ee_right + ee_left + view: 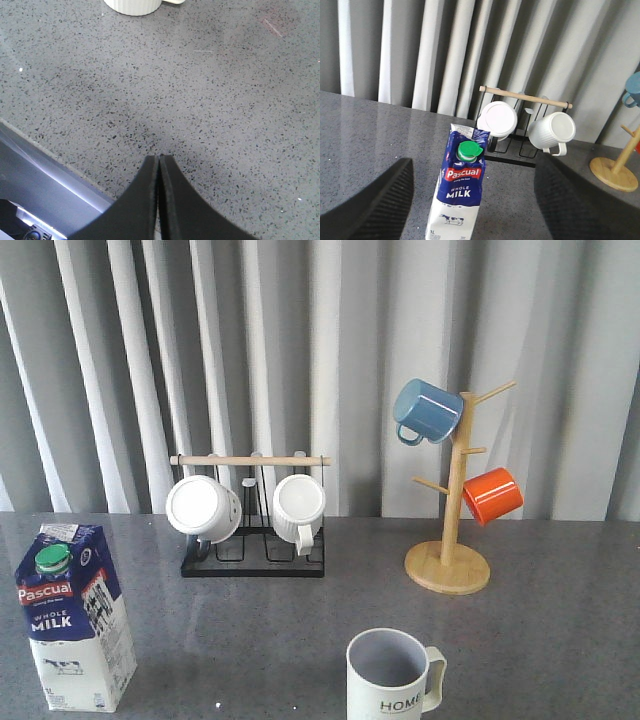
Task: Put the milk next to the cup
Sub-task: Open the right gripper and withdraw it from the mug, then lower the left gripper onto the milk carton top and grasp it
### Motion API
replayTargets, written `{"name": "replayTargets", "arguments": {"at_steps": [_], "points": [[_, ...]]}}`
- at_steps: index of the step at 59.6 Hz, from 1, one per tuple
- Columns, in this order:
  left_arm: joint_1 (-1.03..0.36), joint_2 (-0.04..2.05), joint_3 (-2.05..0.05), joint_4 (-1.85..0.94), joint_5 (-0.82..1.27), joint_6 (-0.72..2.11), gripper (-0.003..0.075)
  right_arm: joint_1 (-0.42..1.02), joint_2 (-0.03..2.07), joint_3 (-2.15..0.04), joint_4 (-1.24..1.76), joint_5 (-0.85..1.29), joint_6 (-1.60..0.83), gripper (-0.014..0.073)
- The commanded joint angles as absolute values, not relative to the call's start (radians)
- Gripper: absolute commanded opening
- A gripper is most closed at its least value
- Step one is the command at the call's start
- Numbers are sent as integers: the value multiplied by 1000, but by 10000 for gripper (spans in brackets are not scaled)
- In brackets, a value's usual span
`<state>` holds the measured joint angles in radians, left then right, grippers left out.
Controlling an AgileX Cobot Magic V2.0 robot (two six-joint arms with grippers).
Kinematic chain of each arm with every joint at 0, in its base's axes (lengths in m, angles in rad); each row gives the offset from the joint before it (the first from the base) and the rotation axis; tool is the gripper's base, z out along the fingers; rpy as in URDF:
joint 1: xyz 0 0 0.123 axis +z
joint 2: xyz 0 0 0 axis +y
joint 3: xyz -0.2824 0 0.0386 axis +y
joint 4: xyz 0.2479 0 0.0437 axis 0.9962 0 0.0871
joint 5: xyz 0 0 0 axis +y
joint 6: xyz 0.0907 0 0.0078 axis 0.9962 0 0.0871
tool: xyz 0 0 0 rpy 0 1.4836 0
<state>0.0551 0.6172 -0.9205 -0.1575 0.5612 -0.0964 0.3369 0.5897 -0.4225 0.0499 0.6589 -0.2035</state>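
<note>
The cup (394, 678) sits right at the near edge of the worktop (260, 640), a bit right of centre, upright with its grey inside showing, handle out to the right and "HOME" facing the camera. The milk (74, 620) stands upright by the near left corner, well apart from the cup, green cap on top and the red Pascual logo to the front.

Left gripper (472, 200) is spread wide, one dark finger (375, 205) on each side of the carton in the wrist view, neither one touching it as far as I can tell, though the lower part is cut off so I'm not sure. Right gripper (159, 165) has its fingers pressed together with nothing between them, hanging over bare speckled worktop close to the near edge. The pale ribbed thing at the far edge of that view is probably the cup's base, only a sliver shows.

Further back, left of centre, a black wire rack (254, 558) with a wooden bar holds two white ribbed mugs (204, 508) on their sides. Toward the far right a wooden mug tree (450, 540) carries a blue mug (428, 410) and an orange mug (492, 495). Grey curtain (330, 340) behind it all.
</note>
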Motion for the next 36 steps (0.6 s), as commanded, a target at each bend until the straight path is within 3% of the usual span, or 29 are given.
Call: {"name": "replayTargets", "arguments": {"at_steps": [1,26,36], "points": [[56,673,-1018,-244,541,7,557,336,590,-449,41,593,-208,-8],[56,1016,-1451,-331,925,139,559,336,590,-449,46,592,-207,-8],[56,1114,-1507,-356,926,136,559,336,590,-449,47,592,-205,-8]]}}
